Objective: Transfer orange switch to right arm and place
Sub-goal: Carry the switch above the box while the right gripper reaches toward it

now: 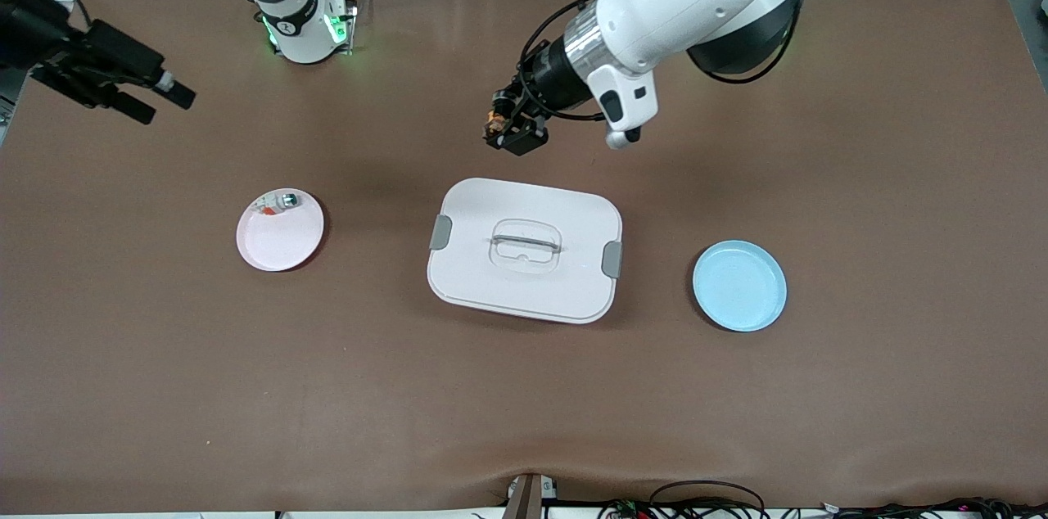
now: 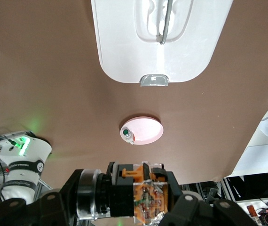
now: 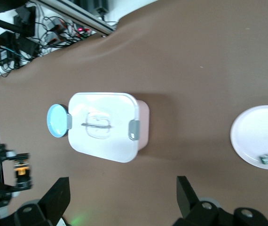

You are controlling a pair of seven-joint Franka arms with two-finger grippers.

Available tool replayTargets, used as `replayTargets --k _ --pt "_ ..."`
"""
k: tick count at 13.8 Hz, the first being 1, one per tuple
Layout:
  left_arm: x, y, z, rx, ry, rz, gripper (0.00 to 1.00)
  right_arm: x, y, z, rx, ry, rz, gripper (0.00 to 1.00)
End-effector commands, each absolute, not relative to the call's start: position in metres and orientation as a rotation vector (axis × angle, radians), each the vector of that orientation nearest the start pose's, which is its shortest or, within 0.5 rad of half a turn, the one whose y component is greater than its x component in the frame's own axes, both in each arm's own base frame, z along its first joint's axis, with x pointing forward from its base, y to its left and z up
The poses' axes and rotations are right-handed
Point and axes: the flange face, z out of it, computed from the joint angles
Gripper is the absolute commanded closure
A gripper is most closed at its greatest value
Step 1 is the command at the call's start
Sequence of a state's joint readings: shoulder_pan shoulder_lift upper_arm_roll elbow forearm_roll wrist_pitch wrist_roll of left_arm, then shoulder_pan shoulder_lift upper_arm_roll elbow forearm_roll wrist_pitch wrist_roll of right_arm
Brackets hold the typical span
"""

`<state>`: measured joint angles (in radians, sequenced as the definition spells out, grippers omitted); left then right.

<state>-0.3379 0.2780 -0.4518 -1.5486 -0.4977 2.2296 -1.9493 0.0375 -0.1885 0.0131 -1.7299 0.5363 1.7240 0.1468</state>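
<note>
The orange switch [image 1: 494, 123] is a fair-sized black switch with a silver ring and an orange block in a clear housing, pinched in my left gripper [image 1: 509, 128]. That gripper hangs over the brown table just past the white box's edge toward the robots' bases. In the left wrist view the orange switch [image 2: 124, 193] lies crosswise between the jaws of the left gripper [image 2: 130, 207]. My right gripper [image 1: 168, 103] is held high over the right arm's end of the table, open and with nothing in it. In the right wrist view the right gripper [image 3: 122, 197] has its fingers spread wide, and the switch [image 3: 22, 170] shows far off.
A white lidded box [image 1: 524, 249] with grey latches sits mid-table. A pink plate [image 1: 282, 245] toward the right arm's end carries a whitish small part [image 1: 276, 204]. A light blue plate [image 1: 739, 286] lies toward the left arm's end. Cables run along the table's front edge.
</note>
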Motion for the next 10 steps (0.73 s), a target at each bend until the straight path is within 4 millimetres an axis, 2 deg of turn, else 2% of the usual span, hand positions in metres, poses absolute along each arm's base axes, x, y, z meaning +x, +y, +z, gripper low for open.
replayTargets --k 1,3,6,8,10 --pt "0.489 -0.485 0.553 1.824 1.696 -0.653 0.66 0.489 0.114 0.659 -2.496 0.206 -0.138 0.0" --pt "0.474 -0.508 0.55 1.807 1.657 -0.64 0.66 0.486 0.146 0.641 -2.435 0.258 -0.114 0.0" --pt "0.464 -0.525 0.543 1.808 1.631 -0.636 0.66 0.478 0.195 0.612 -2.391 0.295 -0.111 0.0" --pt "0.463 -0.525 0.544 1.815 1.625 -0.625 0.66 0.47 0.225 0.608 -2.386 0.268 -0.118 0.0" --pt "0.463 -0.526 0.544 1.818 1.623 -0.622 0.66 0.468 0.234 0.602 -2.394 0.241 -0.1 0.0"
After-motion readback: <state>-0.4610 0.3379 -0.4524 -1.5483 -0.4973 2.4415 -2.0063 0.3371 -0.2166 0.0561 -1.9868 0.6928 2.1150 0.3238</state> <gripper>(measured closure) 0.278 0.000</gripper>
